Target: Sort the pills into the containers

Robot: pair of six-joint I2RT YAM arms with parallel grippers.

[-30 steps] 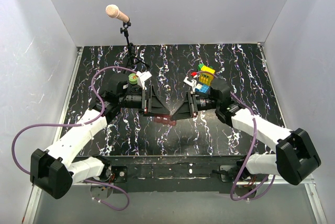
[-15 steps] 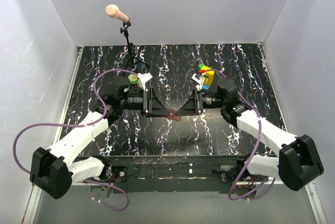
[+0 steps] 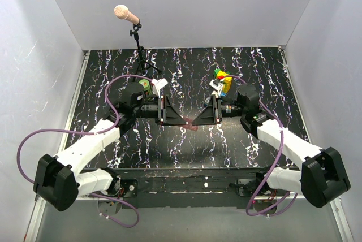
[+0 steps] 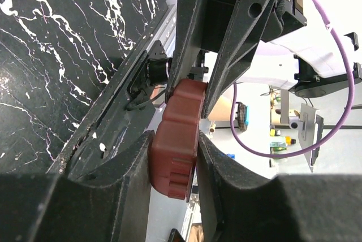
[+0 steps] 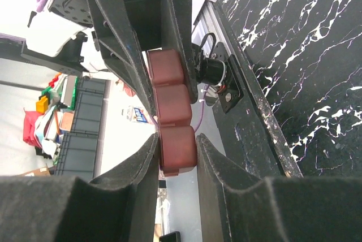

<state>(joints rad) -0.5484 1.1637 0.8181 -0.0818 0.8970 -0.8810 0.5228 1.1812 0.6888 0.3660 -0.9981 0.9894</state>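
Top external view shows the dark red-brown box (image 3: 189, 125) at the middle of the worktop (image 3: 186, 157), its long axis lying left to right, the left gripper (image 3: 182, 121) closed on its left end and the right gripper (image 3: 198, 121) clamped on its right end.

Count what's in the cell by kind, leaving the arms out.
red-brown box: 1
green bottle: 1
pill box stack: 1
microphone on its stand: 1
pills in view: 0
Total: 4
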